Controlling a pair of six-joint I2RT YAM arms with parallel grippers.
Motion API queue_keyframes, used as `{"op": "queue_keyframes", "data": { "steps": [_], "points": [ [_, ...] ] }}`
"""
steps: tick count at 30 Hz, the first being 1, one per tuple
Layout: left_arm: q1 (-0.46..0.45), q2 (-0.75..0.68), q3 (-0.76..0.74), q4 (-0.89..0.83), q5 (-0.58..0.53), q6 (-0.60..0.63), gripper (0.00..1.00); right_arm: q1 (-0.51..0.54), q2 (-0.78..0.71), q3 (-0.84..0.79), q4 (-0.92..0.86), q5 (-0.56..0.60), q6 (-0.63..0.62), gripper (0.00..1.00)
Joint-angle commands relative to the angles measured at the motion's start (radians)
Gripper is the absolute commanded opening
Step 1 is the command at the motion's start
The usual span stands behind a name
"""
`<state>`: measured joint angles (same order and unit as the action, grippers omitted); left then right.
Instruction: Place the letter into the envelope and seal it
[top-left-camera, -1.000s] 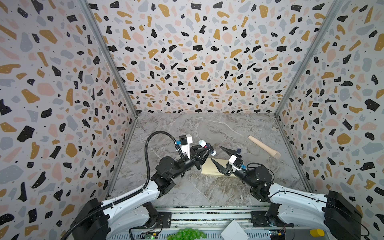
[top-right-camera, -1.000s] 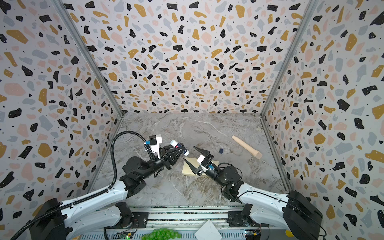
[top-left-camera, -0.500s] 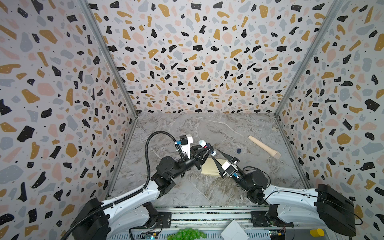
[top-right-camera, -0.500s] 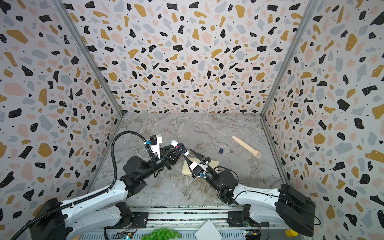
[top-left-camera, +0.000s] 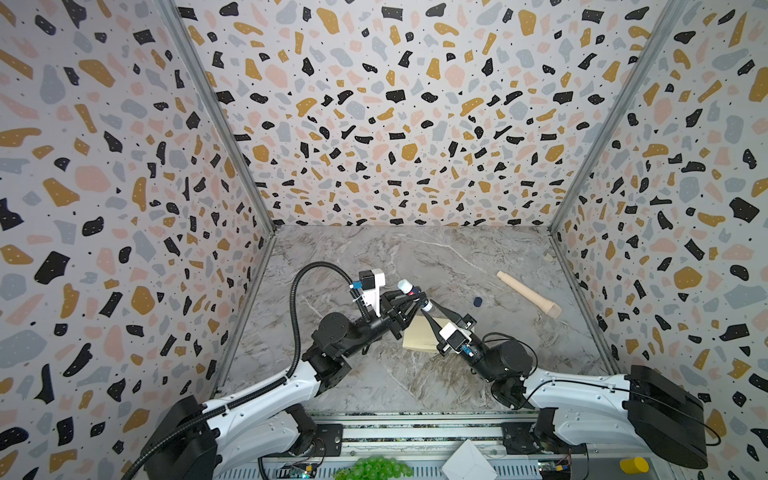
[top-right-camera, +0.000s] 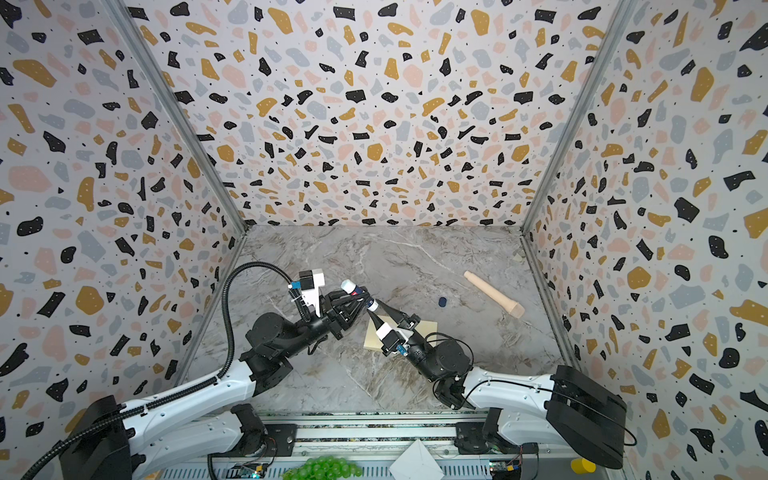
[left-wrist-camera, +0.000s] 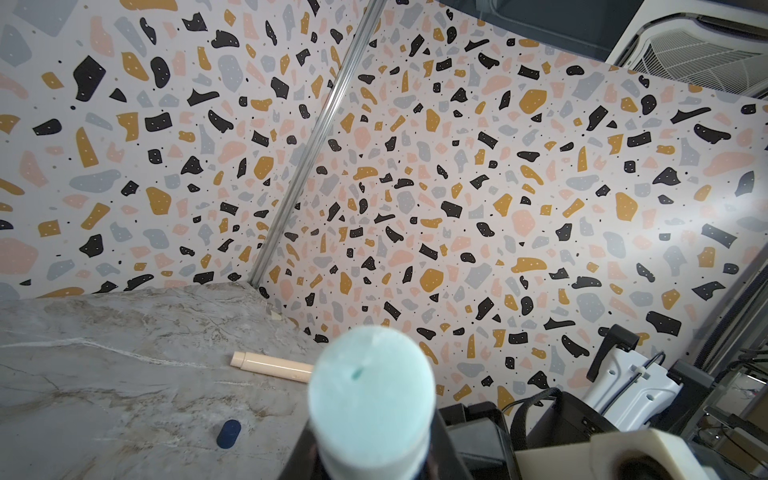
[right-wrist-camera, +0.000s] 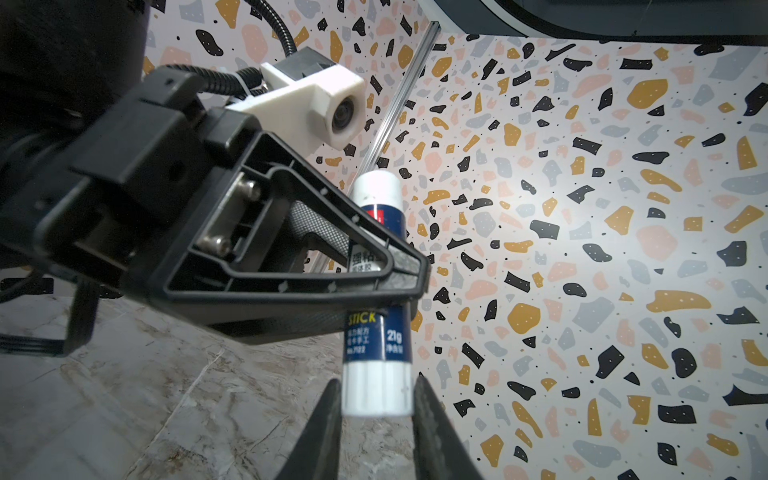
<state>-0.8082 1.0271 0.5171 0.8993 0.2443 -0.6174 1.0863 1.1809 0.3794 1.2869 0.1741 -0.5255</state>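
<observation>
Grey veined marble tabletop (top-left-camera: 374, 386), terrazzo-print walls around. Pale cream rectangular paper envelope (top-left-camera: 415, 338) lies flat just 6 o'clock of table centre, beneath both arms. Tan bordered letter not in sight; inside or not, cannot tell.

Envelope reads light, thin, floppy, apt to skate on polished stone: pin it flat, lift by an edge.

Beige turned wooden peg (top-left-camera: 528, 293) at 2 o'clock of it. Above the envelope the left gripper (top-left-camera: 417, 296) clamps a blue-bodied, white-ended plastic glue stick (right-wrist-camera: 376, 332). The right gripper (right-wrist-camera: 376, 399) stands narrow on its ribbed white end, touching both sides. Small dark blue cap (top-left-camera: 478, 301) also at 2 o'clock, nearer.

Only top views show the envelope; only the right wrist view shows that jaw contact.
</observation>
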Motion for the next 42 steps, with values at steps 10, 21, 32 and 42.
{"op": "queue_keyframes", "data": {
  "steps": [10, 21, 32, 42],
  "points": [
    [0.002, -0.009, 0.006, 0.064, 0.003, 0.017, 0.0, -0.086, -0.095, 0.061, -0.114, -0.205, 0.306, 0.07],
    [0.002, -0.009, 0.003, 0.098, 0.046, 0.024, 0.0, -0.51, 0.073, 0.225, 0.066, -1.115, 1.375, 0.07],
    [0.002, -0.025, 0.0, 0.082, 0.041, 0.027, 0.0, -0.532, 0.202, 0.226, 0.281, -1.144, 1.562, 0.09],
    [0.002, -0.017, 0.013, 0.067, 0.022, 0.031, 0.0, -0.31, -0.109, 0.082, -0.217, -0.523, 0.625, 0.72]
  ]
}}
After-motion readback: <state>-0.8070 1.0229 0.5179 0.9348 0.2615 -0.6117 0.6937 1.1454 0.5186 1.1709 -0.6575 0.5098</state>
